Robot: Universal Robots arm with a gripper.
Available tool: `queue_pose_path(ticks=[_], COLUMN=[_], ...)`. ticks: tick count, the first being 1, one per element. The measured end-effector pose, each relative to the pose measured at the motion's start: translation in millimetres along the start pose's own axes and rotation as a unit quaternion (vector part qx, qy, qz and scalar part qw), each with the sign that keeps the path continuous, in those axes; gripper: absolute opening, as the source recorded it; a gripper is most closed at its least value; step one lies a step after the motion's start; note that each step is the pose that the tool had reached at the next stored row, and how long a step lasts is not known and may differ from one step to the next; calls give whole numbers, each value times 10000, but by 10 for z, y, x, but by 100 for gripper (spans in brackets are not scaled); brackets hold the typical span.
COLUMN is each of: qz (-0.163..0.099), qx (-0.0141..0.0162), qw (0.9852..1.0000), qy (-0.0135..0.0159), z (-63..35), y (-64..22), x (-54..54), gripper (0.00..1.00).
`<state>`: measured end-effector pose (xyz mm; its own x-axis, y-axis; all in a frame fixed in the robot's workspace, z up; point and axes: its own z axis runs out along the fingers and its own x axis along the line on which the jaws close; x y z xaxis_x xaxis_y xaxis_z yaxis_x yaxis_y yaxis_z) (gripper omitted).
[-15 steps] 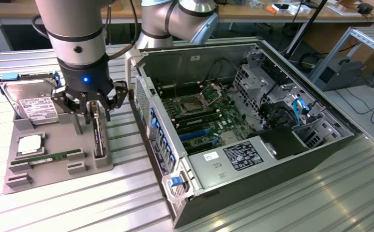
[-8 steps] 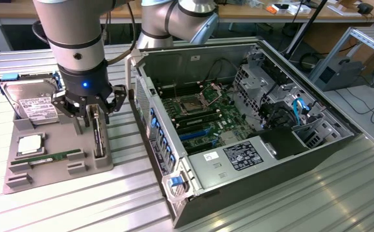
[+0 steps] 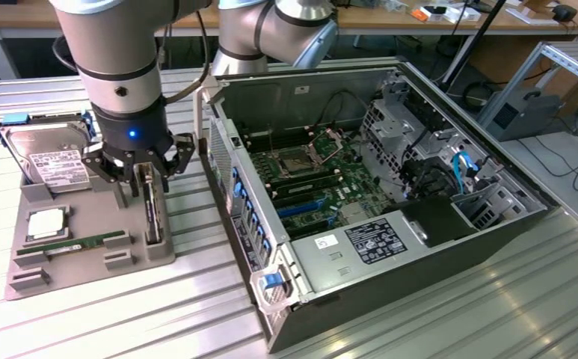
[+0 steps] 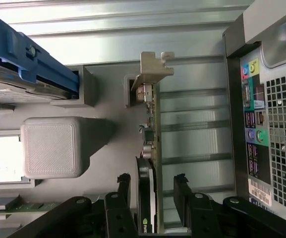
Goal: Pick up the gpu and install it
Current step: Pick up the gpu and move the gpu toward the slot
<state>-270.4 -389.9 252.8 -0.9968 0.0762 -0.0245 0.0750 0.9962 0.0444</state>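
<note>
The open computer case (image 3: 438, 277) takes up the exterior view's right, its motherboard bare and no card seated in it yet. Just beside it, on the exterior view's left, sits the grey parts tray (image 3: 79, 273) with the hard drive (image 3: 54, 161) at its far end and a green memory stick (image 3: 74, 245) standing on its long edge nearer the front.

The gpu (image 4: 150, 148) stands on its long edge in a slot along the side of the tray nearest the case. I judge it light and stiff, but thin and easily hurt: the small parts on its face and the contact edge down in the slot should not take a squeeze or a twist. The safest hold looks to be across its two flat faces along the upper edge, well clear of the silver bracket (image 4: 152, 69) at the end furthest from me.

My gripper (image 4: 152, 179) hangs directly over the card with its jaws part open. One finger stands on each side of it, straddling the end away from the bracket, and neither pad touches the board as far as I can see.
</note>
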Motion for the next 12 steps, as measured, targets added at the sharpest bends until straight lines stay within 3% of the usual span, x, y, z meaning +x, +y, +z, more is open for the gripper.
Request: queue_pose_path(ticks=[7,12], qz=[0,0], qx=[0,0], qw=[10000,10000], qy=[0,0], z=[105,106], y=[2,2], x=[4,3], gripper=[48,48])
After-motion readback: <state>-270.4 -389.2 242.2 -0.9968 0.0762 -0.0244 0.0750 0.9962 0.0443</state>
